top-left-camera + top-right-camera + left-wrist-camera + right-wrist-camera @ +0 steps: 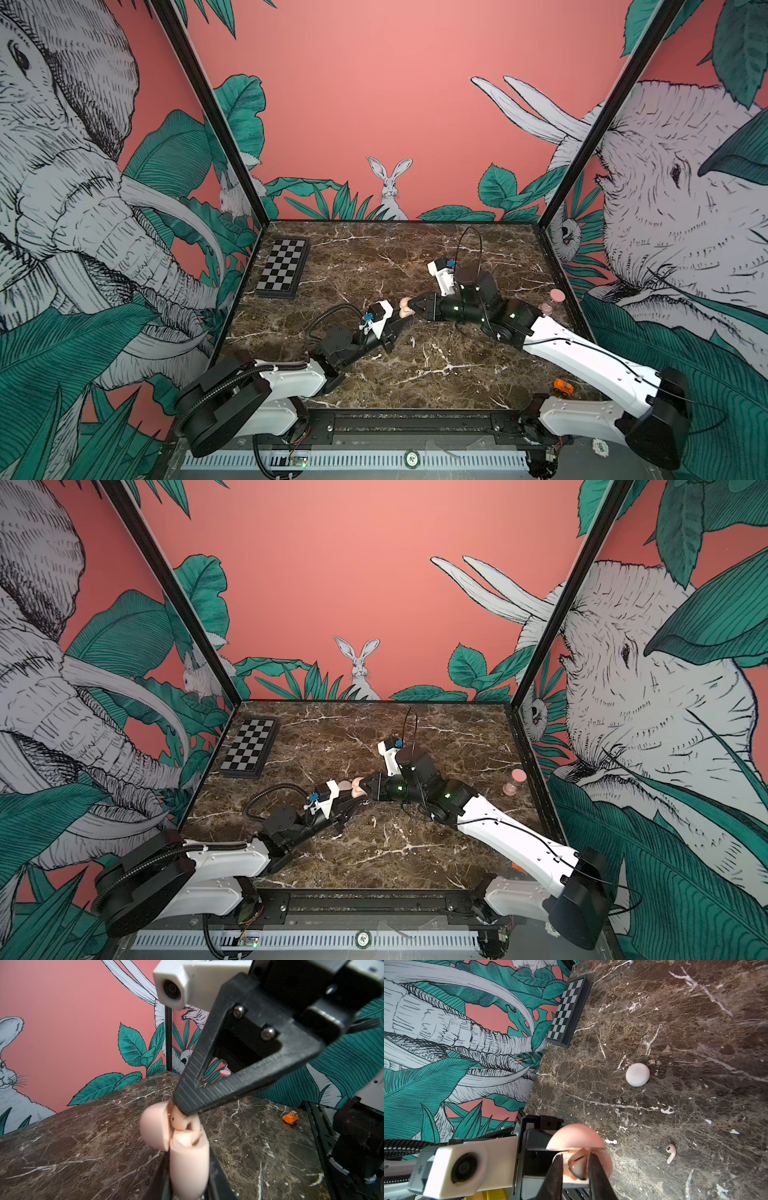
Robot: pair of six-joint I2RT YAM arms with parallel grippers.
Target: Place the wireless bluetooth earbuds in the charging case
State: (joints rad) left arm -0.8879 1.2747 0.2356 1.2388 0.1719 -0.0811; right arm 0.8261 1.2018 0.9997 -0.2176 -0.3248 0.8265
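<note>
My left gripper [189,1180] is shut on the pink charging case [189,1165] and holds it upright above the table with its lid [153,1126] swung open. One whitish earbud [578,1167] sits bulb-up in the case's mouth. My right gripper [576,1159] straddles that earbud, jaws slightly apart, with a thin gap beside one finger [556,1167]. In both top views the two grippers meet mid-table at the case [404,309]. Another earbud [671,1152] lies loose on the marble, and it also shows in a top view [412,341].
A white round puck case [637,1074] lies on the marble beyond the held case. A folded chessboard [282,268] sits at the back left. A pink hourglass-like piece [550,301] stands by the right wall. An orange toy car [562,387] is at the front right.
</note>
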